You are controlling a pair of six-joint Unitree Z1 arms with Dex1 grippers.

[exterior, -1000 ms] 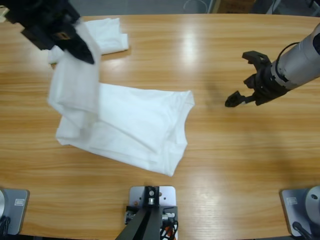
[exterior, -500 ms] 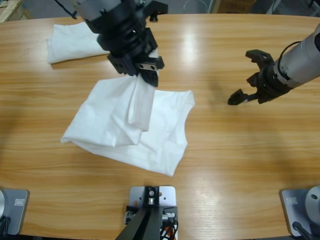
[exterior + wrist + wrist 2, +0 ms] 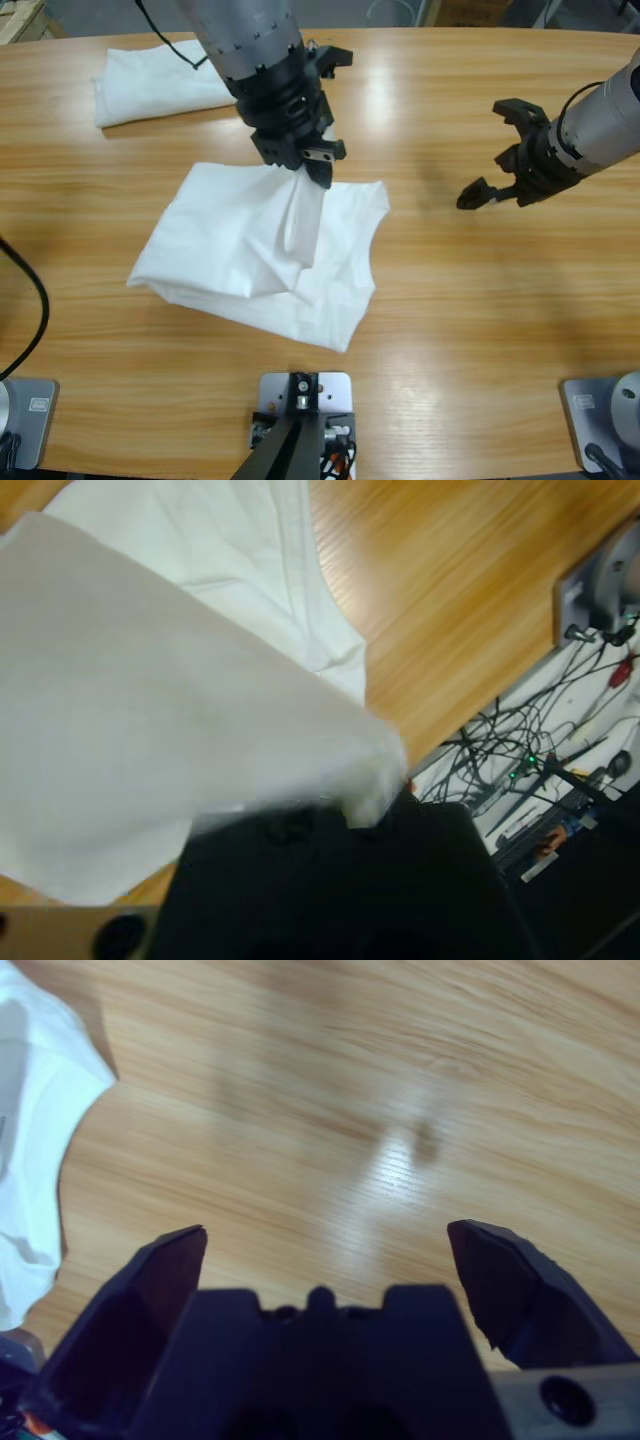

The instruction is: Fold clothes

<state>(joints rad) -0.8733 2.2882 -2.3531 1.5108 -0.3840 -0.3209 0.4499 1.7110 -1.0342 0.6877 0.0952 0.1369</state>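
A large white T-shirt [image 3: 250,255] lies partly folded at the table's middle left. My left gripper [image 3: 312,168] reaches down from the top and is shut on a lifted flap of it, which hangs as a white strip over the shirt's right half. The left wrist view shows that cloth [image 3: 160,700] draped over the gripper body, hiding the jaws. My right gripper [image 3: 497,150] hovers open over bare wood to the right of the shirt. In the right wrist view its jaws stand wide apart, with the shirt's edge [image 3: 35,1150] at far left.
A second white garment [image 3: 155,80] lies folded at the table's far left corner. The left arm's silver forearm [image 3: 245,40] crosses the top of the high view. Cables and gear [image 3: 540,770] show beyond the table edge in the left wrist view.
My left gripper has carried the held flap from the far left across to the shirt's right side, laying the left part over the middle. The right gripper has barely moved.
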